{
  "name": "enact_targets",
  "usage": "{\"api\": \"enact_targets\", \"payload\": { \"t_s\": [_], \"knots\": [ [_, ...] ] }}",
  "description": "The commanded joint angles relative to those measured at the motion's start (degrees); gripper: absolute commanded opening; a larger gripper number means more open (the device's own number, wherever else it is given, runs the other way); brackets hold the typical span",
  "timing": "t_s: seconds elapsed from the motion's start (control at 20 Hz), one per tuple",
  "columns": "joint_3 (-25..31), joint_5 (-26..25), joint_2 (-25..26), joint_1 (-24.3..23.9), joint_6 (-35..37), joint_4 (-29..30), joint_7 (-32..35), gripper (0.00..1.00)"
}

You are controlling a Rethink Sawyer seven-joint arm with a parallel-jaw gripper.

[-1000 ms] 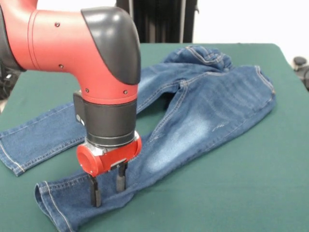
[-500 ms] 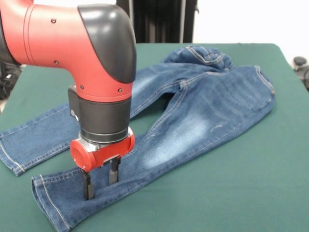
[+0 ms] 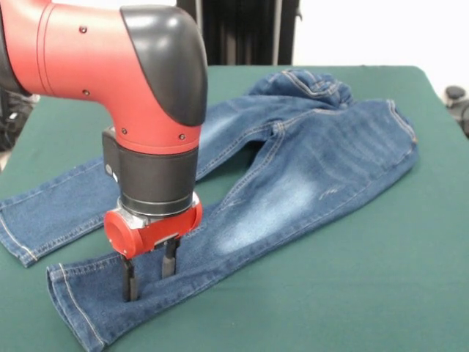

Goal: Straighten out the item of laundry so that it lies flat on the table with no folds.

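The item of laundry, a small pair of blue jeans (image 3: 308, 169), lies spread on the green table (image 3: 381, 293). Its waist is at the right and both legs run to the left. The waistband is bunched at the far edge (image 3: 315, 84). The far leg (image 3: 58, 205) lies flat, and the near leg (image 3: 95, 304) ends in a slightly raised hem at the lower left. My gripper (image 3: 149, 284) points straight down on the near leg just inside the hem. Its two fingers stand apart, tips pressed into the denim with cloth showing between them.
The red and black arm (image 3: 110, 66) fills the upper left and hides part of the far leg. Bare green felt stretches along the near right side. A dark stand (image 3: 245, 33) rises behind the table's far edge.
My gripper has shifted a little to the left, and the near leg's hem has slid left with it. The rest of the jeans has stayed put.
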Motion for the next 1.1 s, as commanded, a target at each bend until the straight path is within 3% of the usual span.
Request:
{"api": "enact_targets", "payload": {
  "t_s": [0.05,1.1],
  "knots": [
    [-3.4,0.1,2.1,1.9,8.5,1.3,6.6,1.00],
    [-6.7,0.9,0.7,2.7,10.2,1.9,5.4,1.00]
  ]
}}
